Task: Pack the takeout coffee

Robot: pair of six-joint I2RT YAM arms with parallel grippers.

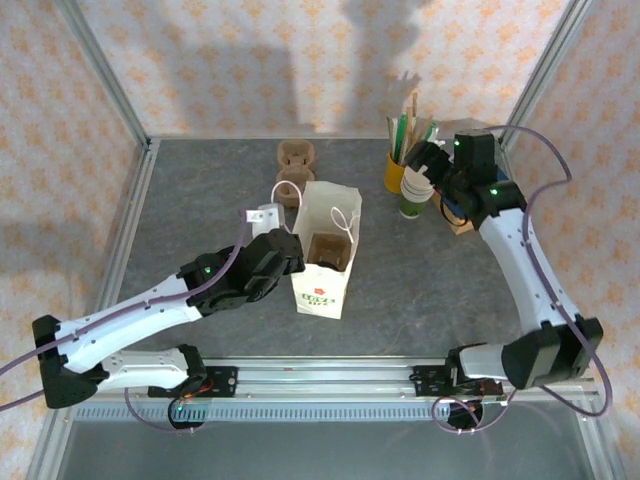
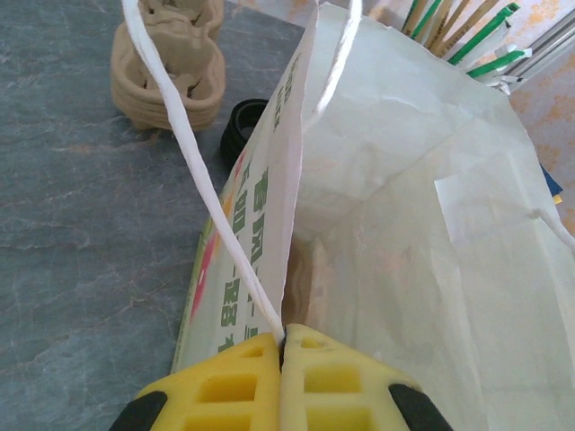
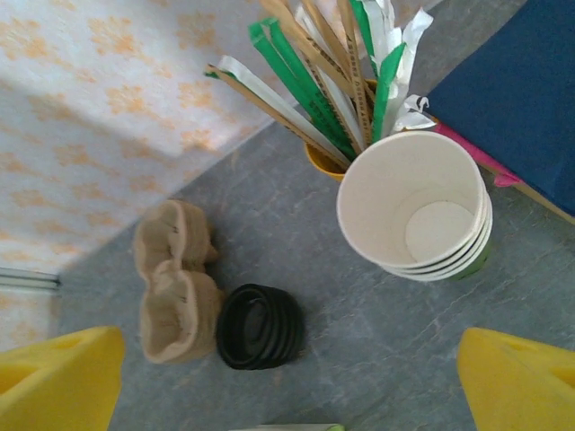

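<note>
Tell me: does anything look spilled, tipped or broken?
Nothing stands out. The paper bag stands upright, its rim pinched by the left gripper; the stack of cups is upright and empty; the black lids sit stacked beside the cardboard trays.

Walls (image 1: 250,60) papered pale peach, small orange floral motif. Tabletop (image 1: 200,200) grey, stone-veined. Aluminium posts (image 1: 100,65) stood at the back corners. Soft shadows lay on the back wall.

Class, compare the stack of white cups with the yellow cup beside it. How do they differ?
The stack of white cups is several nested; the yellow cup is single. The white stack's top cup is empty; the yellow cup holds sticks and straws. Both stand upright, open-topped.
</note>
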